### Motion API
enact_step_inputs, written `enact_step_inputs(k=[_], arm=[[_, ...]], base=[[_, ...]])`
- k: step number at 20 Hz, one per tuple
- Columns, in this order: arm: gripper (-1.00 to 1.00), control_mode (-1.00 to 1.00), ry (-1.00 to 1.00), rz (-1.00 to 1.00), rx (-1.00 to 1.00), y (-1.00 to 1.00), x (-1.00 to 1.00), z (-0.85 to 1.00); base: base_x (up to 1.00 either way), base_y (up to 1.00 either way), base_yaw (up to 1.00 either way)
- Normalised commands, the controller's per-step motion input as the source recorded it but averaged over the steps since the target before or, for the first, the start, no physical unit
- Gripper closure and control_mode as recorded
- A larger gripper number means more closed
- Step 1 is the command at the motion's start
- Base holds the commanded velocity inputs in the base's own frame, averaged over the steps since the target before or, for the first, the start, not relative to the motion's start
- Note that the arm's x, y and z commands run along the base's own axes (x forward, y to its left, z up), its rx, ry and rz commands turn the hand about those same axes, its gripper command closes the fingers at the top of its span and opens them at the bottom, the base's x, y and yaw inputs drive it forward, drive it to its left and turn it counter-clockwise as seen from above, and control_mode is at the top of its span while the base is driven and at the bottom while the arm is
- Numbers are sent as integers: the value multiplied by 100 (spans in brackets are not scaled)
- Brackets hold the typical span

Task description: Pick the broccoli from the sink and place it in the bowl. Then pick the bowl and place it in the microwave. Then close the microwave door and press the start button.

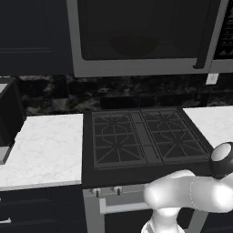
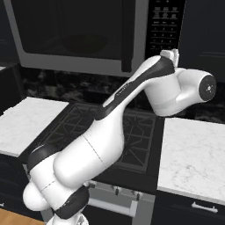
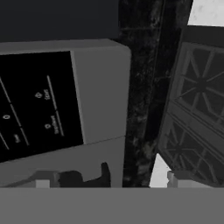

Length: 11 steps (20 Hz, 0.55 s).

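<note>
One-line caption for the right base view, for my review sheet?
White arm reaches up toward the black button panel of the closed microwave above the stove, a bowl dimly visible behind the door window.

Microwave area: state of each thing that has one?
microwave door: shut, handle on its right edge.
bowl: inside the microwave, dim behind the tinted window.
button panel: no lit display visible.
stove: burners bare, no flame.
gripper: open, beside the panel's lower corner, holding nothing.
</note>
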Motion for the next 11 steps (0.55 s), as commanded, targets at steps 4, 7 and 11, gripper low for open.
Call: enact_step_inputs(k=[4,7,11], arm=[[-100,-100,0,0,0,98,-29,-28],[-100,-100,0,0,0,94,-7,-27],[-100,-100,1,0,0,86,0,-22]], base=[[0,0,0],[0,0,0],[0,0,0]])
